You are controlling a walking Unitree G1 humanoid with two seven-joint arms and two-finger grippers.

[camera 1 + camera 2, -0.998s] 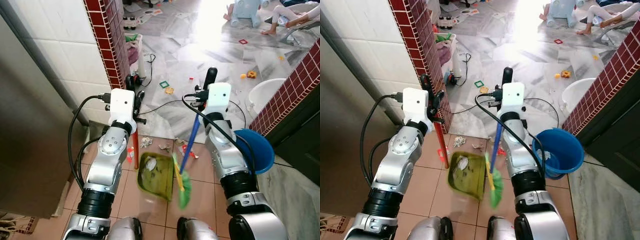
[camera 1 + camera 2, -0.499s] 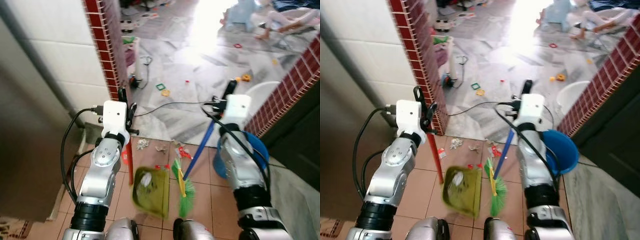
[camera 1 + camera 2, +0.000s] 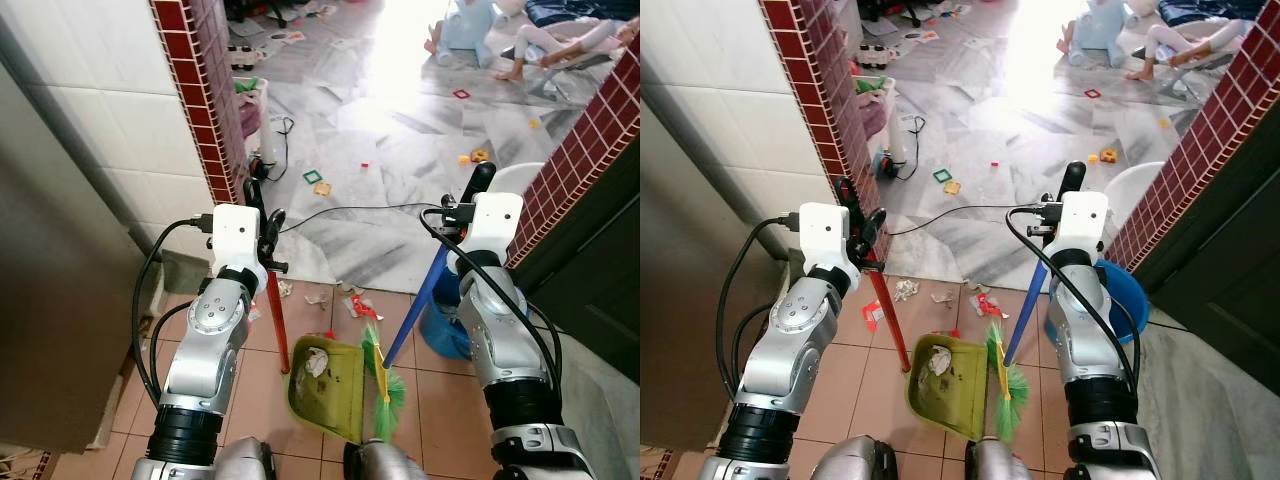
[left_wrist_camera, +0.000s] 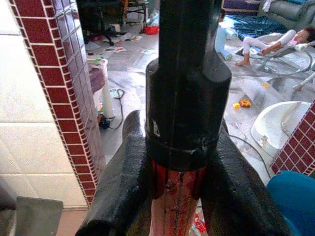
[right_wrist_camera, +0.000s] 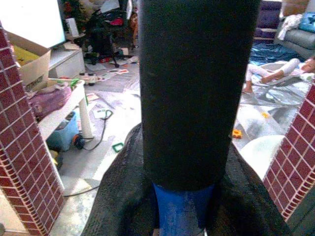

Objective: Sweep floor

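Observation:
A green dustpan point(image 3: 335, 380) rests on the brown floor tiles with a crumpled paper point(image 3: 317, 360) and dirt in it. Its red pole point(image 3: 277, 320) rises to my left gripper point(image 3: 263, 212), which is shut on the pole just below the black cap point(image 4: 187, 73). A broom with green bristles point(image 3: 386, 388) stands against the dustpan's right side. The broom's blue handle point(image 3: 415, 310) leans up to the right into my right gripper point(image 3: 472, 203), shut on it at the black grip point(image 5: 197, 88). Paper scraps point(image 3: 322, 297) and red bits point(image 3: 360, 305) lie just beyond the dustpan.
A red-tiled wall corner point(image 3: 200, 110) stands at my left, with a grey cabinet point(image 3: 50, 300) nearer. A blue bucket point(image 3: 1122, 298) sits behind my right arm, below a white basin point(image 3: 525, 180). Black cables point(image 3: 350, 212), toys and a person's legs point(image 3: 535, 45) lie on the marble floor.
The camera has shifted. My right gripper has swung out to the right, so the blue handle leans more. The broom head stays beside the dustpan.

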